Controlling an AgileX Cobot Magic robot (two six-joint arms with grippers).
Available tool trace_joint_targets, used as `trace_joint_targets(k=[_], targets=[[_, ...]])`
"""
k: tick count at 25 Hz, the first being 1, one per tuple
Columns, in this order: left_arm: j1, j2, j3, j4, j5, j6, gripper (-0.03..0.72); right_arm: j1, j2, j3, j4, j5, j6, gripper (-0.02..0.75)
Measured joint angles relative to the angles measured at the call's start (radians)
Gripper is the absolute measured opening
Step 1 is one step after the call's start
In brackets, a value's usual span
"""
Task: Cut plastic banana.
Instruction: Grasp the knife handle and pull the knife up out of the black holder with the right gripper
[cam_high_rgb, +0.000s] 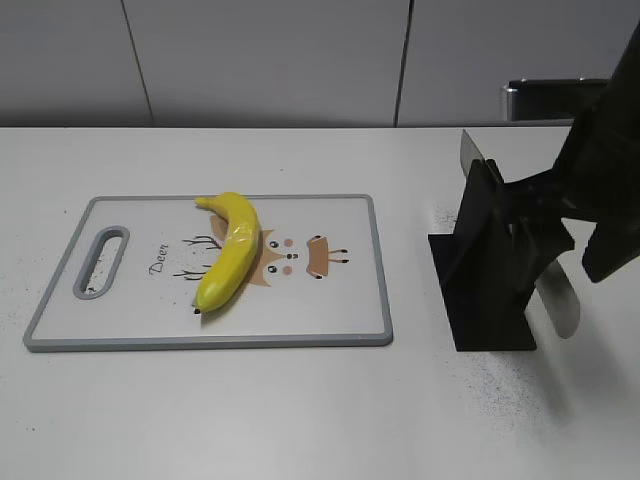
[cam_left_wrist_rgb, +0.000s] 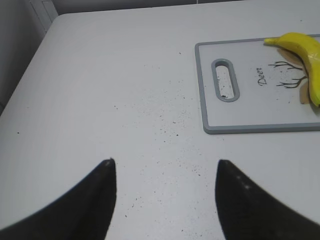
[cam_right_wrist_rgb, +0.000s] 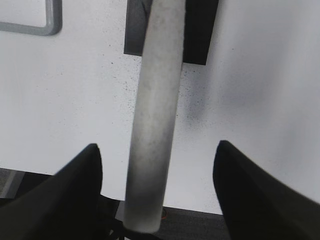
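We count one banana (cam_high_rgb: 232, 264) on one cutting board (cam_high_rgb: 340, 320), long axis running near-to-far, greenish stem tip at the far end. One black stand (cam_high_rgb: 487, 270) holds one knife (cam_right_wrist_rgb: 152, 125). Left hand (cam_left_wrist_rgb: 162, 172) released over the tabletop (cam_left_wrist_rgb: 120, 90); right hand (cam_right_wrist_rgb: 157, 155) released, fingers straddling the knife handle.

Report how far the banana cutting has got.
Done: nothing on the fruit itself; the plastic banana lies whole on the cutting board. In hand: the right gripper is open around the knife handle, with the knife in its black stand. The left gripper hovers open over bare table. Left: grasp the knife, bring it over, cut.
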Motion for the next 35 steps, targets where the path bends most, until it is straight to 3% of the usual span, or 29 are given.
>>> trace_joint_targets(k=[11, 18, 35], targets=[[0.000, 0.000, 0.000, 0.000, 0.000, 0.000, 0.586, 0.000, 0.136, -0.001, 0.000, -0.011, 0.000, 0.466], [0.000, 0.000, 0.000, 0.000, 0.000, 0.000, 0.586, 0.002, 0.137, -0.001, 0.008, -0.010, 0.045, 0.167], [0.000, 0.000, 0.000, 0.000, 0.000, 0.000, 0.586, 0.003, 0.088, -0.029, 0.008, 0.061, 0.068, 0.165]])
